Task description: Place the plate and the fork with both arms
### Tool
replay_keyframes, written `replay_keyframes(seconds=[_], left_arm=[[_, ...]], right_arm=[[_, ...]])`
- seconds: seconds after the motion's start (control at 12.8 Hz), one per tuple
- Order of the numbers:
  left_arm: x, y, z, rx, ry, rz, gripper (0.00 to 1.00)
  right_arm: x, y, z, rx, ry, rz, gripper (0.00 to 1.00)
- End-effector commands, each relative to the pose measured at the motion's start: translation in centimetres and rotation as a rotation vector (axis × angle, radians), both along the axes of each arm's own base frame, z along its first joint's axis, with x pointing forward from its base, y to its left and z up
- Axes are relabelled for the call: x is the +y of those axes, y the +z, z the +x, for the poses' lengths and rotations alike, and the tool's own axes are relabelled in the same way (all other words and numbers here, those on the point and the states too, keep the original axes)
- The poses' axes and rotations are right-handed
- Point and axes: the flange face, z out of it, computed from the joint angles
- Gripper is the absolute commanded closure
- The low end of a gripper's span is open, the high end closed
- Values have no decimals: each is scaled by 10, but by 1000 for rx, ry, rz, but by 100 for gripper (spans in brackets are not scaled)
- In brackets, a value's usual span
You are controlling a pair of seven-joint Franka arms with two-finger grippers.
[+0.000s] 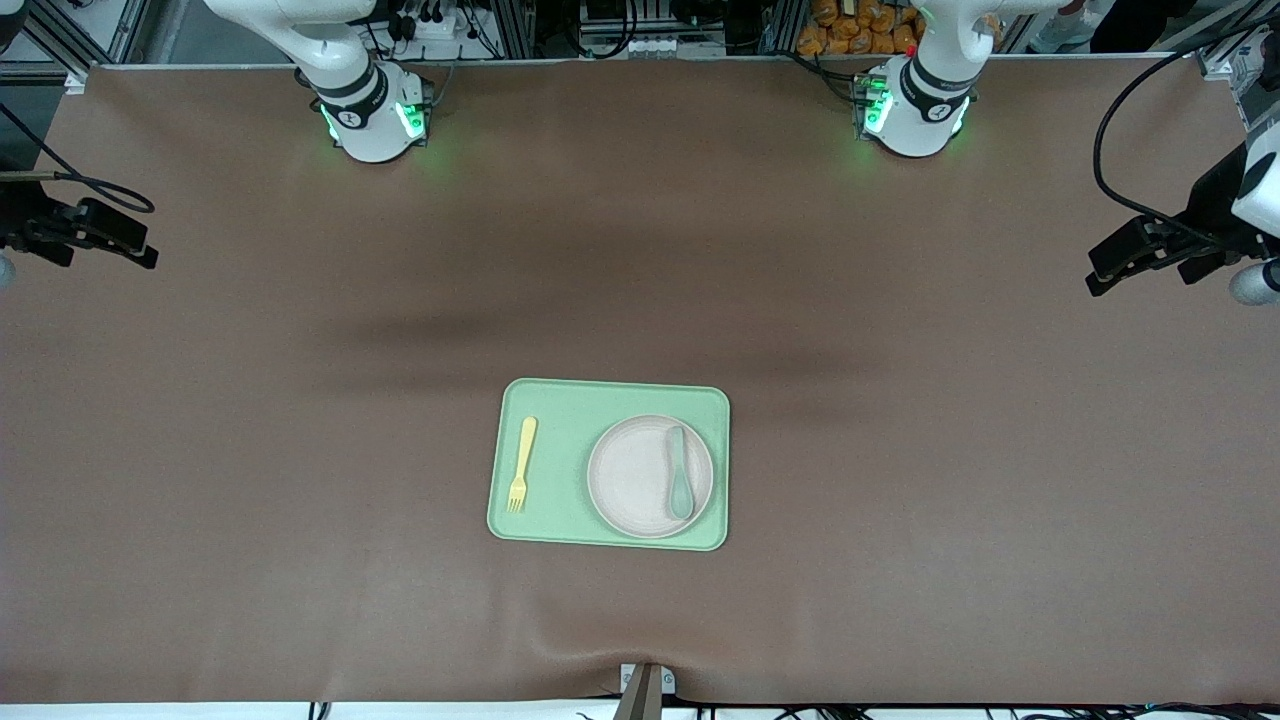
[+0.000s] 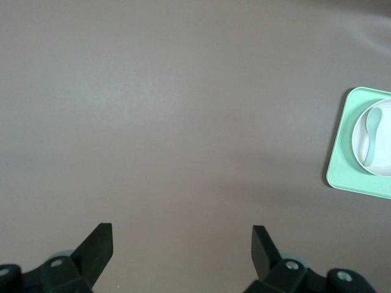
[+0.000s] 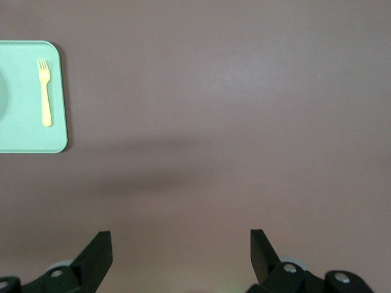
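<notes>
Plate [image 1: 640, 478] and fork [image 1: 521, 463] on green tray [image 1: 560, 400], well apart from both grippers' spread fingers [image 2: 98, 247] [image 3: 98, 253].

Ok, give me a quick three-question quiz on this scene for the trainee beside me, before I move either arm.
1. True or false: the fork lies on the plate.
2. What rests on the plate? A) the fork B) the spoon C) nothing
3. Fill in: on the tray, the fork lies toward the ____ arm's end of the table.

Key
1. False. The fork lies on the tray beside the plate, apart from it.
2. B. The teal spoon lies across the plate.
3. Right. The plate sits toward the left arm's end. The left gripper and the right gripper are both open over bare table, one off each end of the tray.
</notes>
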Motion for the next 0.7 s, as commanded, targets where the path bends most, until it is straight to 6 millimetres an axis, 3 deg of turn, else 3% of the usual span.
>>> replay_keyframes(seconds=[0.0,0.16,0.62], left_arm=[[-1,6,-9,11,-24,1,0],[-2,6,-11,26,-68,4,0],[3,10,-10,20,-66,5,0]], right_arm=[[-5,22,-5,-3,1,-21,0],[-1,36,-4,-34,8,-24,0],[-4,31,-4,-14,4,-23,0]])
